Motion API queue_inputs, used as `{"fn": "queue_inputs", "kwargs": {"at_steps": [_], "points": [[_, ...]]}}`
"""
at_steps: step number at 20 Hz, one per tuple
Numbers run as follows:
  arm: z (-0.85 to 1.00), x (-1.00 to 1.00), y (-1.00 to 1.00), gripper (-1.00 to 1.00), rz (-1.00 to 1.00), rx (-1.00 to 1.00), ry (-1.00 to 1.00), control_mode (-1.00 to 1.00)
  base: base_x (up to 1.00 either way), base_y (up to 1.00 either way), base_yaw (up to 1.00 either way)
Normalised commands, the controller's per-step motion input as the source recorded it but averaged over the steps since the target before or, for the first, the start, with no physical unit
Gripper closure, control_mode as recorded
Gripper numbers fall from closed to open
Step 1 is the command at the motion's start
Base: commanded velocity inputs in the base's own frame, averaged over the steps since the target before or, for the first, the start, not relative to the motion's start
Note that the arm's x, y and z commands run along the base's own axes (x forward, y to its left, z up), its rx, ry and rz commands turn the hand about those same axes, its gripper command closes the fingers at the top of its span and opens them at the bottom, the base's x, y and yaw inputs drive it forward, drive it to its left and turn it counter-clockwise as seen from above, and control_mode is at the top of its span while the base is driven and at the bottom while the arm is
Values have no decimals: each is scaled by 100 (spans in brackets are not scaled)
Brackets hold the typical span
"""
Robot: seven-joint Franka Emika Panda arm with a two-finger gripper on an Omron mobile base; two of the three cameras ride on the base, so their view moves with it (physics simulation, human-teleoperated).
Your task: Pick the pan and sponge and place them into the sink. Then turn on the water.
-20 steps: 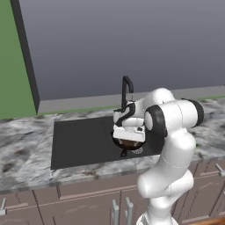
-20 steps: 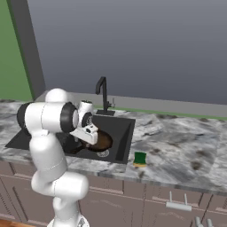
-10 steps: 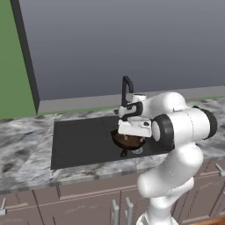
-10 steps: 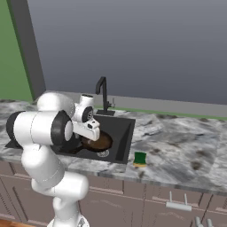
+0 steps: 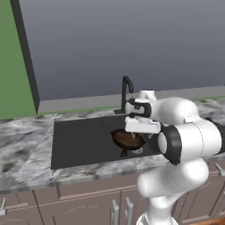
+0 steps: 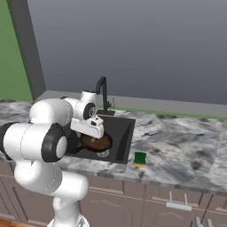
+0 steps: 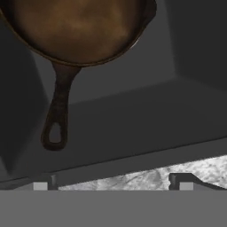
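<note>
Left base view: we see the small round dark pan [image 5: 128, 139] with its reddish-brown inside lying in the matte black rectangular sink [image 5: 83, 138], under the arm's hand.

Right base view: we find the yellow-and-green rectangular sponge [image 6: 140, 158] on the grey marbled tabletop [image 6: 181, 148], just beside the sink's [image 6: 122, 139] rim.

Hand view: the jaws stand wide and empty.

- We see the pan [image 7: 77, 29] cut off by the hand view's top edge
- Our arm hides part of the sink [image 6: 119, 142] in the right base view
</note>
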Motion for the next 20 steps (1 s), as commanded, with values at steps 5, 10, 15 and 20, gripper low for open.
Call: {"fn": "queue_inputs", "kwargs": {"at_steps": [5,10,15,20], "points": [[25,-11,-24,-100,13,-3,0,-100,0,0,0],[13,-8,-26,-100,13,-1,1,-100,0,0,0],[0,-2,-32,-100,10,0,0,-100,0,0,0],[0,-1,-41,-100,7,0,0,-100,0,0,0]]}}
